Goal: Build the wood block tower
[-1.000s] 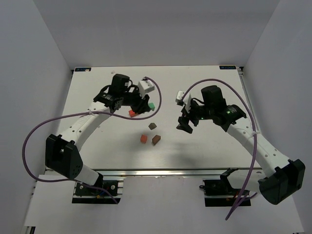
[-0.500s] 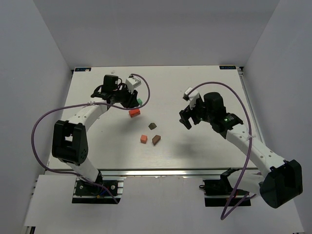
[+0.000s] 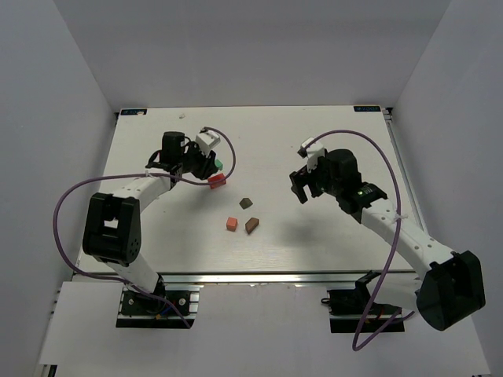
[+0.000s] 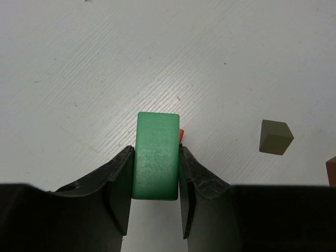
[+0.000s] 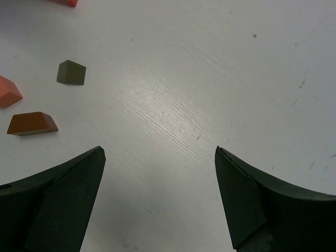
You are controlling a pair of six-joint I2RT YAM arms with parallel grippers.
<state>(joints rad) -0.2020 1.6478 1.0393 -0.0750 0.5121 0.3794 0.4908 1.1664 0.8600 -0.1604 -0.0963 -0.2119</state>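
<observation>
My left gripper (image 3: pixel 214 166) is shut on the mint-green slab (image 3: pixel 221 165), which sits between the jaws in the left wrist view (image 4: pixel 156 136) above the white table. The red notched piece (image 3: pixel 218 181) lies right beside and partly under it, showing as a red sliver (image 4: pixel 181 135). A dark brown piece (image 3: pixel 246 203), the orange cube (image 3: pixel 231 224) and a second brown piece (image 3: pixel 251 225) lie apart mid-table. No stacked tower shows. My right gripper (image 3: pixel 301 191) is open and empty (image 5: pixel 158 150), right of the pieces.
The white table (image 3: pixel 330 141) is walled by grey panels on three sides. Purple cables loop from both arms. In the right wrist view the dark piece (image 5: pixel 71 72), orange cube (image 5: pixel 8 92) and brown piece (image 5: pixel 32 123) lie at the left.
My left gripper has drawn back to the left with the green slab, ending close by the red piece. My right gripper has shifted slightly towards the far side, still open.
</observation>
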